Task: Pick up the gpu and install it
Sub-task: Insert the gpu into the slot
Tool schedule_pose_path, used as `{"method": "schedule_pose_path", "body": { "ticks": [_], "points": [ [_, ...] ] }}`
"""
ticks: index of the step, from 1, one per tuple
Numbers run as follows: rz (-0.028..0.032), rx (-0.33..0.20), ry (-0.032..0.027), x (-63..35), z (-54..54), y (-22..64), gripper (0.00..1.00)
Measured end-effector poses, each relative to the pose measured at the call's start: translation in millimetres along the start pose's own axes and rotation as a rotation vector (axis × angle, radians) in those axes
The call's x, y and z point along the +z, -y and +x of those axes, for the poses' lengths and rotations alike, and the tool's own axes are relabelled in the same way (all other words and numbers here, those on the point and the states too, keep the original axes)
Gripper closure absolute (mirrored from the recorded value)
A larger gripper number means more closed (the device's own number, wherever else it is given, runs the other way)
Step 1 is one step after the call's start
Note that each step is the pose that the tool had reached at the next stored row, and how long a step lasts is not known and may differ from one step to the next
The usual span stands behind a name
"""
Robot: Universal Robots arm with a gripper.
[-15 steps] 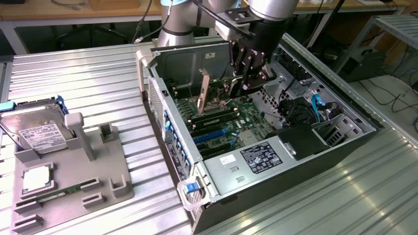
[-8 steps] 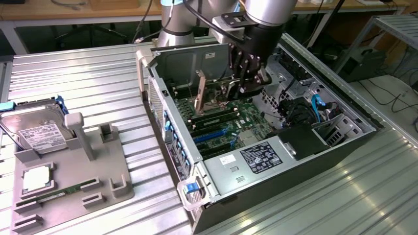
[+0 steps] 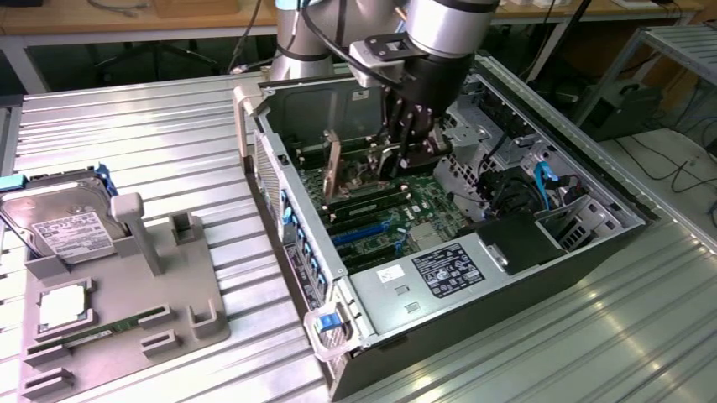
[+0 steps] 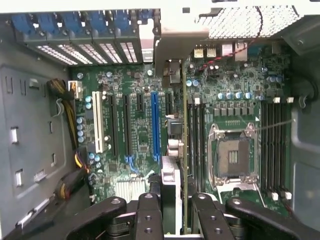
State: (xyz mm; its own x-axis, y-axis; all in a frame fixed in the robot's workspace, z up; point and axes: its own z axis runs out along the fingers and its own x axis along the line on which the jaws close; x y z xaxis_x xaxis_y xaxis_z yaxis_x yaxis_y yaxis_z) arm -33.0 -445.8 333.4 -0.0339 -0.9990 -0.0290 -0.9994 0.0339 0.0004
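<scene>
The open computer case (image 3: 627, 210) lies on its side with the motherboard (image 4: 140, 130) facing up. My gripper (image 3: 398, 159) reaches down into it and is shut on the gpu (image 3: 334, 168), a thin card that stands on edge above the board. In the wrist view the gpu (image 4: 170, 187) shows edge-on between my fingers (image 4: 147, 215). It runs away to its silver bracket (image 4: 175, 45) near the case's rear slot openings. The card's edge lies between the long blue slot (image 4: 155, 125) and the memory slots (image 4: 196, 140). Whether it sits in a slot I cannot tell.
A grey holder (image 3: 123, 294) on the metal table, at the exterior view's left, carries a hard drive (image 3: 67, 222), a processor (image 3: 67, 304) and a green memory stick (image 3: 96, 336). Inside the case are the power supply (image 3: 448, 269), cables (image 3: 549, 180) and the empty processor socket (image 4: 232, 157).
</scene>
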Motion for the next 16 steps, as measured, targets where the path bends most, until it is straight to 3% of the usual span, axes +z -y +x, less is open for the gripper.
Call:
{"method": "schedule_pose_path", "body": {
  "ticks": [7, 12, 16],
  "points": [
    [-0.0001, -0.002, 0.0004, 12.7, 6.6, -3.1, 0.72],
    [-0.0001, -0.002, 0.0006, 22.3, 7.2, -9.3, 0.72],
    [-0.0009, -0.004, 0.0006, 29.5, 7.5, -9.6, 0.72]
  ]
}}
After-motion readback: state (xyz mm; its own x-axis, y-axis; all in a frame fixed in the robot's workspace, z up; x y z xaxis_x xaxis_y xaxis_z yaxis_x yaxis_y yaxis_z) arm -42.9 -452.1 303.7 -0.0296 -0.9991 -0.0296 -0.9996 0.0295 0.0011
